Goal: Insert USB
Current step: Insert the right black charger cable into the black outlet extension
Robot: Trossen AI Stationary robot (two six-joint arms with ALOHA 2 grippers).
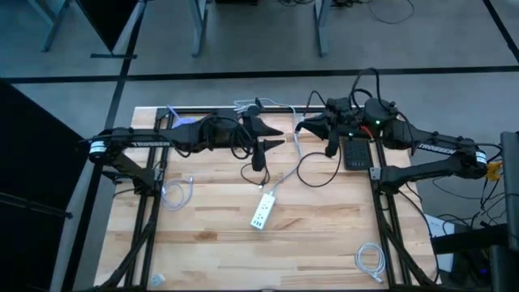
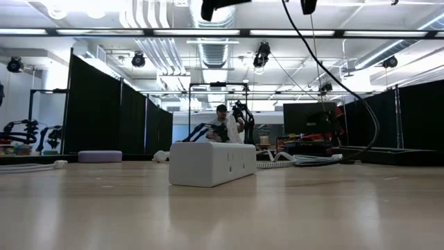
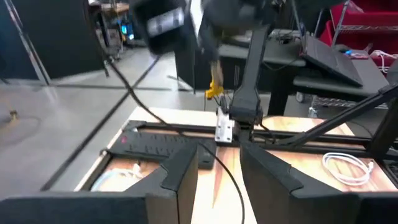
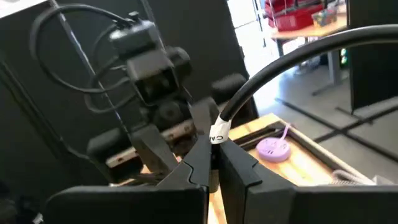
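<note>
Black cable [image 4: 280, 71] sat clamped in the closed right end effector [image 4: 214, 163]; the left end effector [image 3: 219, 163] stood part-open, empty. The strip [image 1: 262, 212] lay below both.

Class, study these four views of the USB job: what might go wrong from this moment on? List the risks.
1. The right pincer pinches the black cable at its white tag, up off the table; the cord may twist and misalign the plug.
2. The cable's slack loops beside the power strip and may drag it.
3. The open left pincer hangs close by; the two may collide.
</note>
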